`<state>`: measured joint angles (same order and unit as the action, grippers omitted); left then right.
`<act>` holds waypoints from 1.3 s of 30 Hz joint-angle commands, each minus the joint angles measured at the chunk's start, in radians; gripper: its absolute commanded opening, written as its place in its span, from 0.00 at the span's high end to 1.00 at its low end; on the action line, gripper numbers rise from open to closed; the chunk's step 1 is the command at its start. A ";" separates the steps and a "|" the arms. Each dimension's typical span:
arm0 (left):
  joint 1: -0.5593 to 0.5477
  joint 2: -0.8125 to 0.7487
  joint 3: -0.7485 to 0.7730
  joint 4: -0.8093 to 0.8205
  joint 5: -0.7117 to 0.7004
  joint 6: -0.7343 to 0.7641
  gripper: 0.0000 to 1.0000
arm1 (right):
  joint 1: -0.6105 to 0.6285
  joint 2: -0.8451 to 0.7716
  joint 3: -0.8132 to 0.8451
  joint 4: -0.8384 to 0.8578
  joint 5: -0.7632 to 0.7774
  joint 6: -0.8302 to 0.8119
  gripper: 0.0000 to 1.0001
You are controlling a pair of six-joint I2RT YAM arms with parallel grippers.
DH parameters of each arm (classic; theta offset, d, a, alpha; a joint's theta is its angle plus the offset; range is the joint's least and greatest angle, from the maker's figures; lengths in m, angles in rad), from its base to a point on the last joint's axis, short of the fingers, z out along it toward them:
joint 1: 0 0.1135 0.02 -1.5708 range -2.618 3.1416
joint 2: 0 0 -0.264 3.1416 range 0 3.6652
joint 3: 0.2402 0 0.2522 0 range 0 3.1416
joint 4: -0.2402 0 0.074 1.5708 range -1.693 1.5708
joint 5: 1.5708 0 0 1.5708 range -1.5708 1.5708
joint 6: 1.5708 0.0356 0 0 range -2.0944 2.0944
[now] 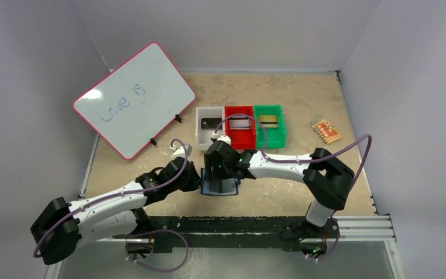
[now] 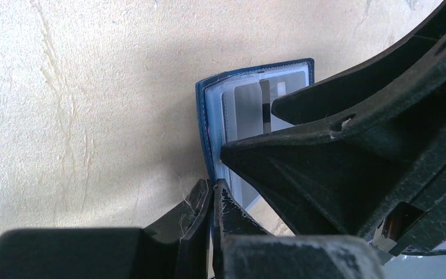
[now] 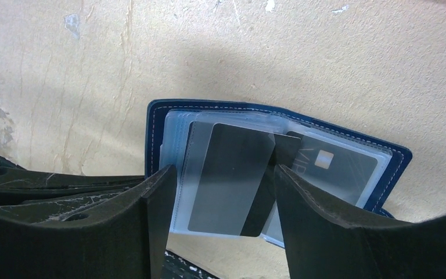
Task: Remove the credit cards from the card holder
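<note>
card holder [image 3: 154, 133]: navy leather-look, stitched edge, glossy clear plastic sleeves [image 3: 177, 145]. card [image 3: 232, 174]: matt dark grey plastic. table [image 3: 325, 52]: rough, mottled beige, stone-like. right gripper [image 3: 220, 171]: matt black plastic, scuffed.

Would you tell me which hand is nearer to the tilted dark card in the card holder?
Right. The right hand straddles the dark card, a finger on each side; the left hand pinches the card holder at its edge, beside the card.
</note>
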<state>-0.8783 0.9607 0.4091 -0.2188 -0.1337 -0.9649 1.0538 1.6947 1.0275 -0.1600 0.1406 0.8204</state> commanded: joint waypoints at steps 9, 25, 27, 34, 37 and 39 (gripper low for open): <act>-0.005 -0.002 0.023 0.042 -0.004 0.015 1.00 | 0.002 -0.051 0.013 -0.093 0.090 0.016 0.36; -0.005 0.001 0.024 0.029 -0.017 0.015 1.00 | 0.002 -0.155 -0.027 -0.218 0.149 0.052 0.40; -0.005 0.002 0.025 0.029 -0.016 0.015 1.00 | 0.002 -0.165 -0.027 -0.242 0.166 0.061 0.40; -0.005 0.004 0.025 0.029 -0.016 0.015 1.00 | 0.002 -0.212 -0.047 -0.282 0.191 0.090 0.40; -0.005 0.004 0.024 0.027 -0.016 0.015 1.00 | 0.002 -0.230 -0.052 -0.314 0.203 0.107 0.40; -0.004 0.003 0.021 0.030 -0.015 0.014 1.00 | 0.002 -0.247 -0.052 -0.317 0.209 0.118 0.40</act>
<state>-0.8783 0.9661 0.4091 -0.2180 -0.1345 -0.9649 1.0538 1.4952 0.9833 -0.4206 0.2970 0.8951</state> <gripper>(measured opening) 0.020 0.604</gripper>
